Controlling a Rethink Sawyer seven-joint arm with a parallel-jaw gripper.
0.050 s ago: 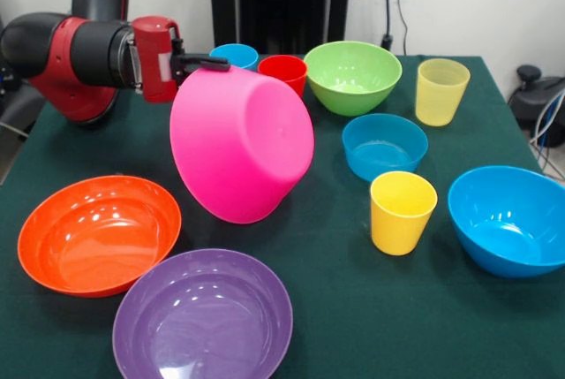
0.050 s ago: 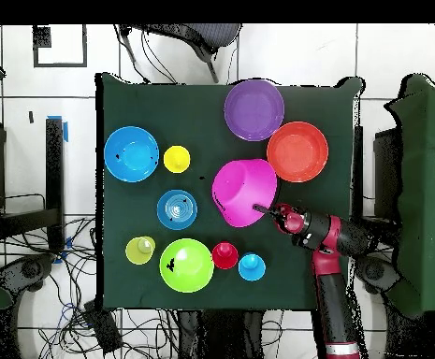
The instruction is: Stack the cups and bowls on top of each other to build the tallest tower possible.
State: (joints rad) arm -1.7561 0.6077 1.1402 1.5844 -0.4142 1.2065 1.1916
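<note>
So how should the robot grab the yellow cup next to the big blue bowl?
Best guess: pinch the yellow cup by its rim from straight above. It stands upright with its mouth open, and one jaw could slip inside. The big blue bowl sits close beside it, so coming from the side looks tight.

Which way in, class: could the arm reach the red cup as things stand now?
Probably not directly. The gripper is shut on the tilted pink bowl, which hangs just in front of the red cup. It would likely need to set the bowl down first.

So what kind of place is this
Probably a robotics lab: a red and black robot arm works at a dark green cloth-covered table, with loose cables trailing over a white tiled floor.
</note>
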